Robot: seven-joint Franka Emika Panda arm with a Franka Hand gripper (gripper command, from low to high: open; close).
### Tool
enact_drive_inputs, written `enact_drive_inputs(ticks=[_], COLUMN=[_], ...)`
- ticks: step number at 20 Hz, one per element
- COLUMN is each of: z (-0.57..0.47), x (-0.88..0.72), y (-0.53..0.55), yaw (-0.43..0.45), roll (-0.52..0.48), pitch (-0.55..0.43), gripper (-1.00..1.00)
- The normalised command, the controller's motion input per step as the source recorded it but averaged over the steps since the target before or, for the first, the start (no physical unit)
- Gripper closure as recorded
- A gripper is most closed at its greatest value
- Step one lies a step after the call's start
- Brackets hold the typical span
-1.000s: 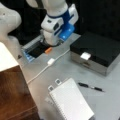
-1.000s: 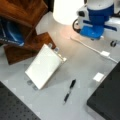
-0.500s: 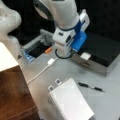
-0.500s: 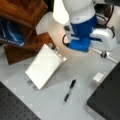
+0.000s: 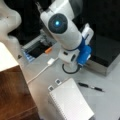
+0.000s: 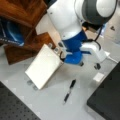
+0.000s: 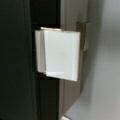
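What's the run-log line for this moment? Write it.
gripper over grey table | nearest: white plug, pen | notebook at a front view's left

Notepad (image 5: 71,101), pen (image 5: 90,86) beside it; white cable (image 5: 40,72); wooden shelf (image 6: 23,17).

front views: high, opposite sides, share notepad (image 5: 71,100) (image 6: 43,65) | wrist: close on block (image 7: 58,58)

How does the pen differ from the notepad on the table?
The pen is thin and dark; the notepad is broad, flat and white. The pen lies alone on bare table, while the notepad has small clips at its upper edge. In a front view, the pen sits to the right of the notepad. Both lie flat, untouched by the end effector.
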Motion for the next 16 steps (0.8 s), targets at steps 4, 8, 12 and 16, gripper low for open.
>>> enact_drive_inputs(ticks=[4,8,12,16], z=[0.04,-0.07,-0.24,-0.3], x=[0.07,-0.02,-0.09,-0.1], y=[0.1,0.08,0.05,-0.01], yaw=[-0.036,0.012,0.066,0.056], roll=[0.225,0.237,0.231,0.276], pitch=[0.058,-0.004,-0.053,-0.043], gripper=[-1.0,-1.0,-1.0,-1.0])
